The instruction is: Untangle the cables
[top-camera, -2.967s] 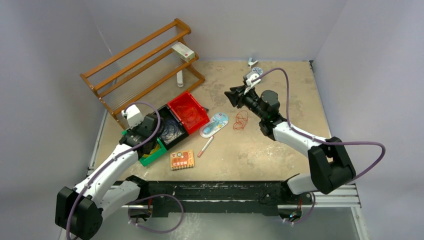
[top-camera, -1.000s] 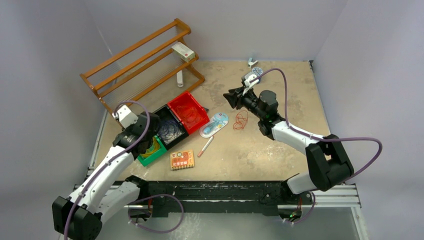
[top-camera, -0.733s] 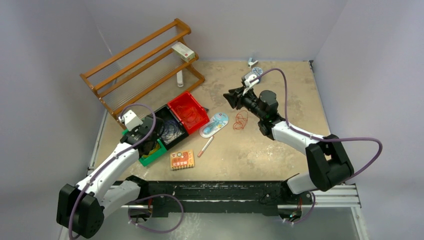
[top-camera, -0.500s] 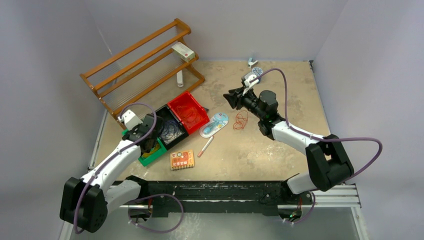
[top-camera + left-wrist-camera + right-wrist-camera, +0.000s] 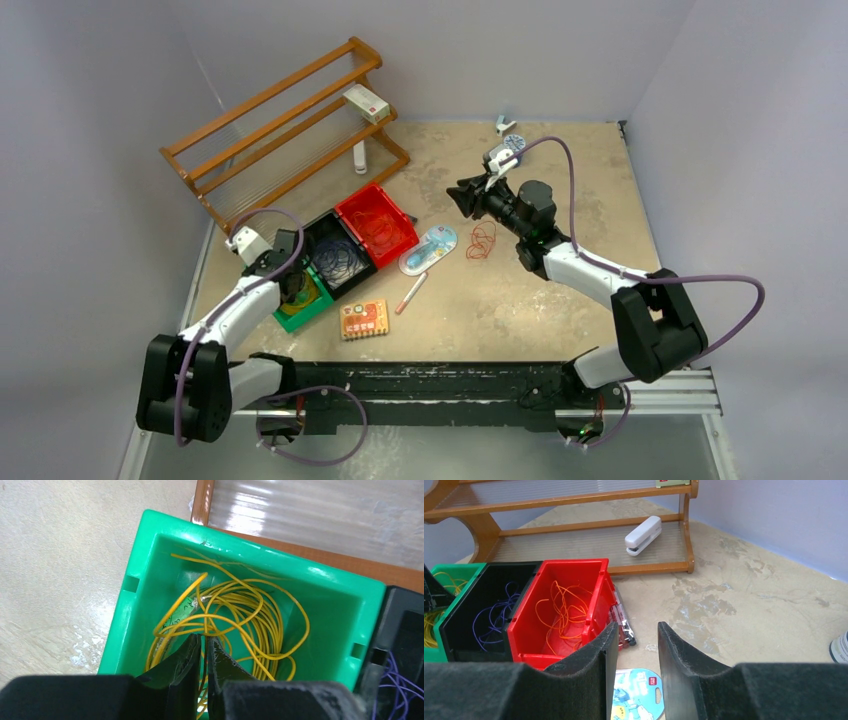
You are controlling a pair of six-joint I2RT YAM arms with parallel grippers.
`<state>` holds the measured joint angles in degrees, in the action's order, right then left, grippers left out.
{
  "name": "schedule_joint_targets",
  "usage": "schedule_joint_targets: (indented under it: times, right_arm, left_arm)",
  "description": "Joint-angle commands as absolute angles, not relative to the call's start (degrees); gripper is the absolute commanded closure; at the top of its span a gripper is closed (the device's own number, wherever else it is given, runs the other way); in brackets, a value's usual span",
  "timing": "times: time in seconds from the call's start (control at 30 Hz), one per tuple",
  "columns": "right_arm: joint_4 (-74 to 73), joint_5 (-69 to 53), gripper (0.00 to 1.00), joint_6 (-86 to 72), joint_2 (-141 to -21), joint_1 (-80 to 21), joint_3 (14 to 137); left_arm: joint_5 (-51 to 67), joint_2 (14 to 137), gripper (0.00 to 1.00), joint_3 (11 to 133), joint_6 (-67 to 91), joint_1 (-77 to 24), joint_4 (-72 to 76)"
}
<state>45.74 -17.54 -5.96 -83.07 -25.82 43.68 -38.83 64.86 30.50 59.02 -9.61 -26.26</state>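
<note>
The left gripper (image 5: 203, 641) has dropped into the green bin (image 5: 134, 582), closing seemingly on the yellow cable (image 5: 260, 625).

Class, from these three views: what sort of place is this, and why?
Probably a robotics lab test cell: left arm and right arm mounted on a rail at the table edge, blank walls around it, and a green bin, black bin and red bin of sorted cables.

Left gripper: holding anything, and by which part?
Looks like yes: the left gripper pinches a strand of the yellow cable, at the middle of its coil in the green bin.
</note>
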Motion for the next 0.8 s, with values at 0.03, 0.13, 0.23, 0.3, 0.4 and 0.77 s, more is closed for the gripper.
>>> schedule_joint_targets:
  times: [0.03, 0.13, 0.23, 0.3, 0.4, 0.77]
  right_arm:
    - [47.7, -18.5, 0.63, -6.2, -81.2, -25.9, 43.5]
    - [47.8, -18.5, 0.63, -6.3, -81.1, -25.9, 43.5]
    - [47.6, -18.5, 0.63, -6.3, -81.0, -25.9, 43.6]
    - [47.6, -18.5, 0.63, -6.3, -80.9, -25.8, 43.6]
    - [47.7, -18.4, 0.63, -6.3, -81.0, -25.9, 43.7]
    - [47.9, -18.7, 0.63, -6.6, -81.2, -25.9, 43.5]
  left_arm:
    - [-36.4, 66.5, 0.93, 29.0, 56.5, -7.7, -20.4]
    - [-35.9, 66.8, 0.93, 29.2, 56.1, -7.5, -19.6]
    - [-35.0, 65.7, 0.94, 30.8, 55.4, -7.3, -20.9]
    - [-35.0, 63.7, 0.92, 31.9, 55.3, -7.3, -22.7]
    - [-35.3, 60.4, 0.84, 33.5, 55.3, -7.3, -24.8]
    - [-34.6, 56.6, 0.63, 37.9, 55.1, -7.3, -29.6]
